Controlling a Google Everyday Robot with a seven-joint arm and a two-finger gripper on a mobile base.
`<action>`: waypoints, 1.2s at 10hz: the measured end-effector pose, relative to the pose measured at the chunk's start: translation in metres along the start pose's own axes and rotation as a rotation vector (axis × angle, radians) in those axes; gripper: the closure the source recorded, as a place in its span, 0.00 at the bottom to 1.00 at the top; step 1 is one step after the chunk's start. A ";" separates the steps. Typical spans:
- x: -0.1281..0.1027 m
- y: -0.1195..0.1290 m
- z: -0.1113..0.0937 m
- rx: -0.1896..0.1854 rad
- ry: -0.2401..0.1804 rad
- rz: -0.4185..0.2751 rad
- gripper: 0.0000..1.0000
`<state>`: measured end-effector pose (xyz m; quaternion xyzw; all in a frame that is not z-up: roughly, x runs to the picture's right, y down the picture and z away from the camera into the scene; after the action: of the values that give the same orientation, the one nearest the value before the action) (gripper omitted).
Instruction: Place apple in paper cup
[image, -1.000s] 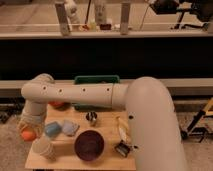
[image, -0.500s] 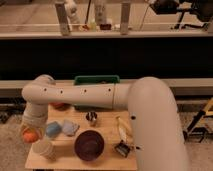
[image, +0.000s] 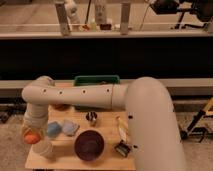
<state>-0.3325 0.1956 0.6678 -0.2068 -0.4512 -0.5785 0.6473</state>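
Observation:
The apple (image: 31, 136), small and orange-red, sits in my gripper (image: 30, 133) at the table's left edge, held a little above the surface. The gripper is shut on it and hangs down from the white arm (image: 100, 95) that spans the table. The paper cup (image: 44, 149), plain and beige, stands upright at the front left corner, just below and right of the apple. The apple is apart from the cup's rim, up and to the left of it.
A dark maroon bowl (image: 89, 145) stands right of the cup. A shiny metal cup (image: 91, 118), two bluish items (image: 61, 128), a reddish object (image: 61, 106) under the arm, a green bin (image: 97, 80), a yellowish item (image: 121, 127) and a small dark object (image: 122, 148) share the wooden table (image: 70, 162).
The gripper with the apple has moved slightly down and to the right, closer to the paper cup. Nothing else on the table has moved.

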 end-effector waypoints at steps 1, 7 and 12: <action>0.000 0.000 0.001 -0.008 -0.002 -0.012 1.00; -0.005 -0.001 0.001 -0.020 0.003 -0.082 1.00; -0.009 0.002 0.000 -0.025 0.007 -0.111 1.00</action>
<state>-0.3297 0.2015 0.6614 -0.1876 -0.4525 -0.6196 0.6133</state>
